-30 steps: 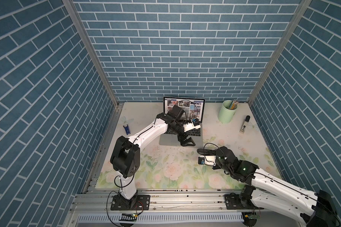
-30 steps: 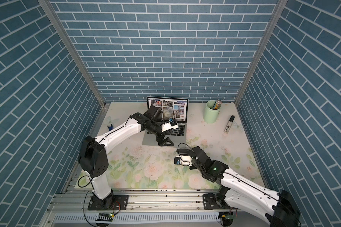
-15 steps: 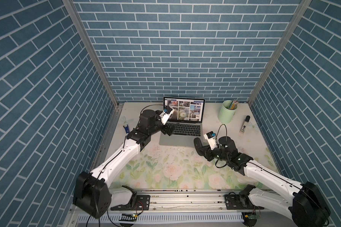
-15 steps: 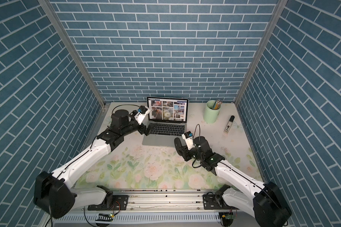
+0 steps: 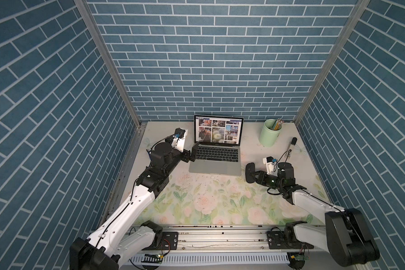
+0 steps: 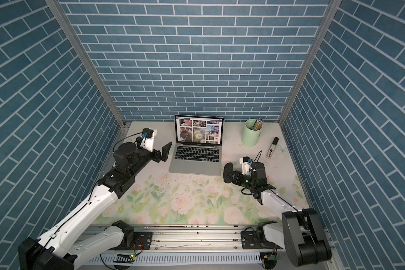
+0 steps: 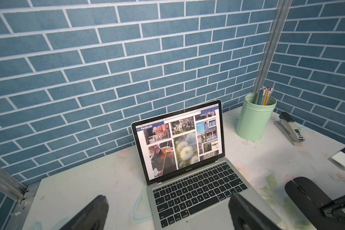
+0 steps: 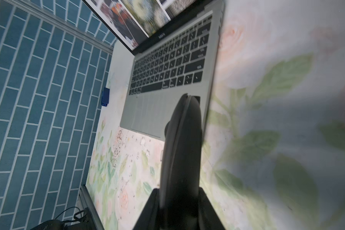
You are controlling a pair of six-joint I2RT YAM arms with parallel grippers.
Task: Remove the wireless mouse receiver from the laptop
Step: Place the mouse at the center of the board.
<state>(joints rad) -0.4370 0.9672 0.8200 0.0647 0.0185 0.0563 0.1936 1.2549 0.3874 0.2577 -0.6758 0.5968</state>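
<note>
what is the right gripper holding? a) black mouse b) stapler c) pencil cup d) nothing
a: the right gripper is closed on the black mouse, its fingers on both sides of it, next to the laptop.

Walls (image 5: 197, 58) were a blue brick pattern with pale grout. Table cover (image 5: 208, 205), lower centre of frame: cream, pink roses, green leaves. Laptop (image 5: 214, 167): silver-grey body, black keys; screen showed a grid of colour photos. Mouse (image 5: 250, 173): black. Cup (image 5: 269, 138), centre right: mint green; pencils (image 5: 277, 124) yellow and grey. Stapler (image 5: 291, 147): pale grey, black top. Left arm (image 5: 131, 208) and right arm (image 5: 311, 205): white, black joints.
</note>
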